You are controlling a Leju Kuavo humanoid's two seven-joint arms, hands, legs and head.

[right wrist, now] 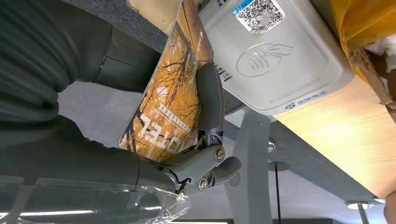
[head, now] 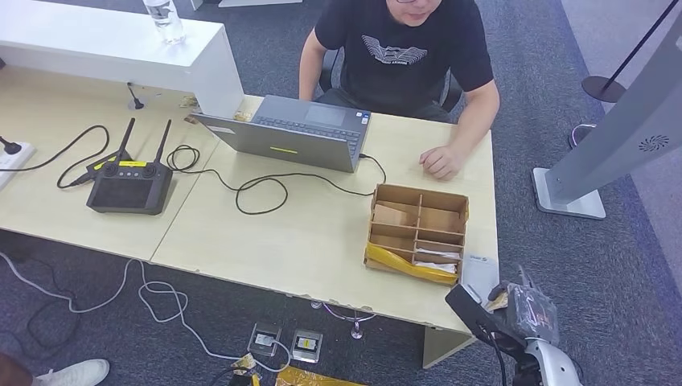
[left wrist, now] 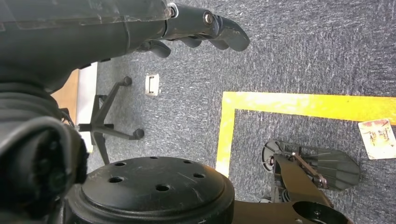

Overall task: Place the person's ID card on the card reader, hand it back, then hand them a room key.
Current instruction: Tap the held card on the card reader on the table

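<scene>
My right hand (head: 500,312) hovers just off the desk's near right corner and pinches an orange card (right wrist: 173,93) between thumb and fingers (right wrist: 210,100). The card is printed with autumn trees and the letters "TEL". The white card reader (right wrist: 275,60), marked with a QR sticker and a contactless symbol, lies on that desk corner (head: 480,272), close beside the card but apart from it. The person in a black T-shirt (head: 402,48) sits across the desk, one hand (head: 441,161) resting on the tabletop. My left hand (left wrist: 205,25) hangs over the carpet, holding nothing, fingers loosely apart.
A cardboard divider box (head: 418,233) stands just left of the reader. An open laptop (head: 289,133), a black controller with antennas (head: 129,185) and loose cables lie on the desk (head: 281,241). A grey stand's base (head: 571,197) stands on the floor to the right.
</scene>
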